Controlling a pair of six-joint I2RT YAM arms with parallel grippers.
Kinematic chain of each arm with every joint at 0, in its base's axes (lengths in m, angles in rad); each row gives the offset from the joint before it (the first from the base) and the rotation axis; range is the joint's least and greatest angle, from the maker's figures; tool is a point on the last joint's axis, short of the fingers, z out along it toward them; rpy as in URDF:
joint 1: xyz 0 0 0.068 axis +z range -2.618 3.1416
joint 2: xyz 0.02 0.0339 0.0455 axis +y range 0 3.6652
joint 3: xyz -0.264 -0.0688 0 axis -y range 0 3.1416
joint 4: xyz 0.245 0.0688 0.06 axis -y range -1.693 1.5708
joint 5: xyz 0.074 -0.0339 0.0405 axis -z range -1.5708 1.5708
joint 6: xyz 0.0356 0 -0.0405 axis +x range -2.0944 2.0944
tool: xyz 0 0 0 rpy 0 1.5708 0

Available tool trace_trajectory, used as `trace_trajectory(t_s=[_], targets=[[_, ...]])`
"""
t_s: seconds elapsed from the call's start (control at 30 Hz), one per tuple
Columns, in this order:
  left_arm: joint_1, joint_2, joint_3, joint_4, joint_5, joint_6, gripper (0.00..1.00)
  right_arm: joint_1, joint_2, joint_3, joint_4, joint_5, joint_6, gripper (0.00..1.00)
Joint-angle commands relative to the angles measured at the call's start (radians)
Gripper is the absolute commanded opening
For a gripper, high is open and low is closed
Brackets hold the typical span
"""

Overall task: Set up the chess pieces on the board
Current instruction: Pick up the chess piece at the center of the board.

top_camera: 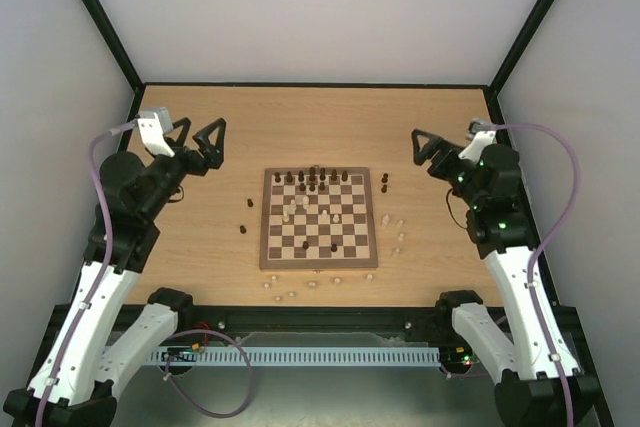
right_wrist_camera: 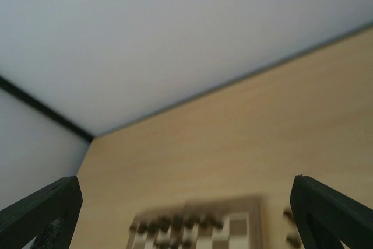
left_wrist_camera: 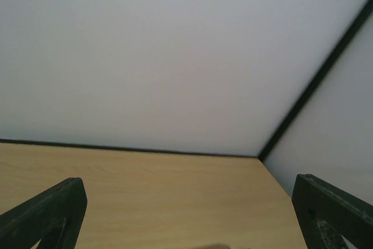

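Left fingers (top_camera: 212, 139): apart, empty, left of the board (top_camera: 319, 261).
Right fingers (top_camera: 424, 147): apart, empty, right of it.
Tip: probably best to pinch stray pale pieces (top_camera: 312, 284) low, upright.

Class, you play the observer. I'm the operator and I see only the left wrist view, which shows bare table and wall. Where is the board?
Observer: The board lies at the middle of the table, to the right of the left gripper and nearer the arm bases.
Operator: Are any pieces on it?
Observer: Yes, dark pieces crowd its far rows.
Operator: Are any off the board?
Observer: Pale pieces lie scattered on the table beside its near edge.
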State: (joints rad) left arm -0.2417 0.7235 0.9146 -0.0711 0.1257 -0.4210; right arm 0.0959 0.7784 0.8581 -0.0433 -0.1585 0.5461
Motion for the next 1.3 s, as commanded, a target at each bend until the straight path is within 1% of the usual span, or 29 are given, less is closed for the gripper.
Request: trace_trajectory(t_s=[0.0,0.07,0.17,0.23,0.33,0.43,0.5,0.6,0.7,0.73,0.83,0.97,1.07,1.17,1.27], targets=[[-0.001,-0.043,-0.020,-0.086,0.207,-0.059,0.99,-0.002,0.033,-0.046,-0.122,-0.282,0.076,0.99],[0.000,-0.078,-0.044,-0.090,0.219,-0.085,0.99,-0.002,0.061,-0.037,-0.134,-0.319,0.080,0.99],[0.000,-0.105,-0.108,-0.042,0.259,-0.149,1.00,-0.001,0.103,-0.024,-0.170,-0.303,0.083,0.99],[-0.001,-0.063,-0.115,-0.043,0.281,-0.181,1.00,-0.001,0.140,-0.020,-0.184,-0.286,0.104,0.99],[-0.002,-0.006,-0.097,-0.063,0.323,-0.192,0.99,0.003,0.223,0.020,-0.227,-0.320,0.120,0.99],[-0.004,-0.008,-0.102,-0.082,0.296,-0.196,1.00,0.011,0.267,0.055,-0.274,-0.340,0.109,0.99],[-0.004,-0.001,-0.108,-0.113,0.256,-0.214,0.99,0.013,0.268,0.059,-0.280,-0.386,0.061,0.99],[-0.019,0.036,-0.135,-0.103,0.256,-0.222,1.00,0.013,0.228,-0.006,-0.219,-0.393,0.083,0.99],[-0.077,0.074,-0.172,-0.068,0.211,-0.226,1.00,0.013,0.155,-0.127,-0.015,-0.404,0.188,0.98],[-0.102,0.092,-0.176,-0.070,0.192,-0.219,1.00,0.013,0.153,-0.146,0.010,-0.414,0.206,0.99],[-0.156,0.167,-0.171,-0.085,0.174,-0.202,0.99,0.022,0.196,-0.125,-0.033,-0.415,0.156,0.99],[-0.224,0.249,-0.160,-0.098,0.138,-0.189,1.00,0.025,0.158,-0.125,-0.068,-0.389,0.094,0.99],[-0.229,0.320,-0.122,-0.143,0.109,-0.204,0.99,0.025,0.103,-0.169,-0.003,-0.417,0.118,0.99],[-0.229,0.379,-0.081,-0.129,0.158,-0.188,0.99,0.024,0.069,-0.212,0.069,-0.446,0.147,0.99],[-0.229,0.443,-0.007,-0.172,0.145,-0.177,0.99,0.025,0.069,-0.229,0.087,-0.453,0.138,0.99]])
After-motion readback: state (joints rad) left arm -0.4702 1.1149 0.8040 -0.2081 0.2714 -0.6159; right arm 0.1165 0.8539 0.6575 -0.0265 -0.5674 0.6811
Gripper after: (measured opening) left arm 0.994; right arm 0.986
